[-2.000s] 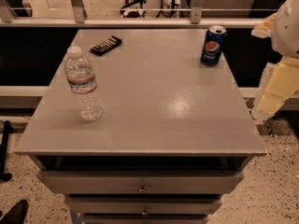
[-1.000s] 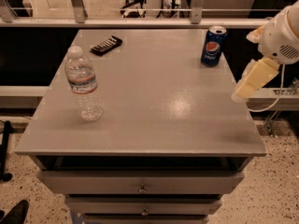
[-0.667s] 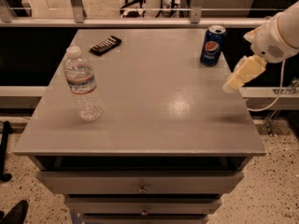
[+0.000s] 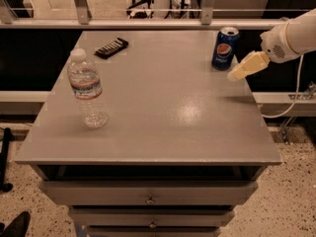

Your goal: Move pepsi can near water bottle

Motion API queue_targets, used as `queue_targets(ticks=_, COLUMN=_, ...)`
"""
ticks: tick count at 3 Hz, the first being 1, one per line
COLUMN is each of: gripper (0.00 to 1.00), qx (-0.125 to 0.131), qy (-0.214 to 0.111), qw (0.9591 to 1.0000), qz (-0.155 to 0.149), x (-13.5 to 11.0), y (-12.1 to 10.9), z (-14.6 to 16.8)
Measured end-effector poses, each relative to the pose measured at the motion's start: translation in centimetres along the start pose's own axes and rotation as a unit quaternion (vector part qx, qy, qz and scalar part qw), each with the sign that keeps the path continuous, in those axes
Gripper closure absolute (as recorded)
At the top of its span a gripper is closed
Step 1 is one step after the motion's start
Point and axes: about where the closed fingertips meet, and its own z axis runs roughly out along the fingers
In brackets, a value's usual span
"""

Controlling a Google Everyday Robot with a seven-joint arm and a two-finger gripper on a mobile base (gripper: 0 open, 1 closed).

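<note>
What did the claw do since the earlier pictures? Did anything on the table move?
The claw swung in from the table's right edge toward the pepsi can and now hangs just right of it. It holds nothing. The can, water bottle and flat black object stayed put.

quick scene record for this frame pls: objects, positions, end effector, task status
table: grey top, drawers below
pepsi can: upright, back right of the top
water bottle: upright, left side, nearer the front
flat black object: back left, lying flat
end effector: at the right edge, just right of the can, holding nothing
task status: can not yet moved; it stands across the table from the bottle
</note>
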Motion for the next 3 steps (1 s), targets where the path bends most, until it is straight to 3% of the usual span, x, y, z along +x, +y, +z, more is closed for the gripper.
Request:
queue_targets(ticks=2, gripper=0.0, qx=0.003, qy=-0.073, qw=0.9963, qz=0.045, x=-2.2, y=-2.0, z=3.2)
queue_targets(ticks=3, gripper=0.0, qx=-0.006, qy=-0.114, qw=0.991, qz=0.069, x=-3.7, y=-2.3, z=5.0)
